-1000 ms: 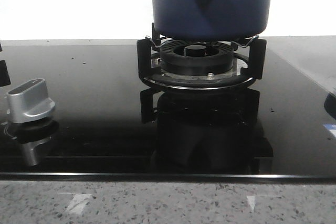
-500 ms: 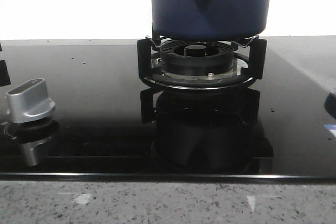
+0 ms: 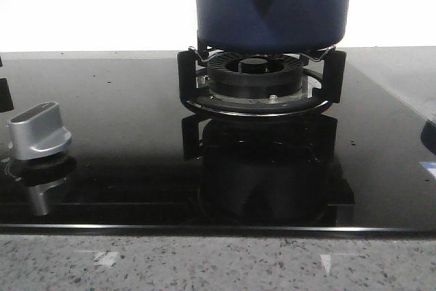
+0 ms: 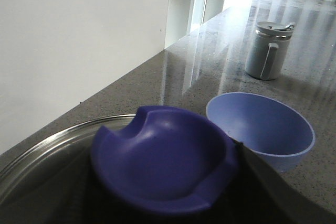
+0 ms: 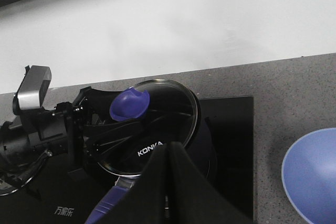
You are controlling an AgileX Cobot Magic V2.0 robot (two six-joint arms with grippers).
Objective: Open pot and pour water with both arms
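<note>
The dark navy pot point(image 3: 272, 5) stands on the burner grate, its top cut off in the front view. Seen from the right wrist, the pot point(image 5: 206, 142) wears a glass lid point(image 5: 170, 111) with a blue knob point(image 5: 128, 106). My left gripper point(image 5: 131, 115) reaches in from the side, its dark fingers point(image 4: 249, 161) pressed against both sides of the knob point(image 4: 163, 156). Over the pot's near rim my right gripper point(image 5: 168, 148) hovers shut and empty, beside the blue pot handle point(image 5: 107, 205). No water shows.
A light blue bowl point(image 5: 312, 174) sits on the grey counter beside the hob, also close behind the lid point(image 4: 262, 129). Farther along the counter stands a grey lidded jar point(image 4: 268, 51). The burner ring point(image 3: 255, 76) and a silver stove knob point(image 3: 37, 131) sit on the black glass hob point(image 3: 122, 114).
The pot has barely moved in the front view since a second ago. Nothing else differs.
</note>
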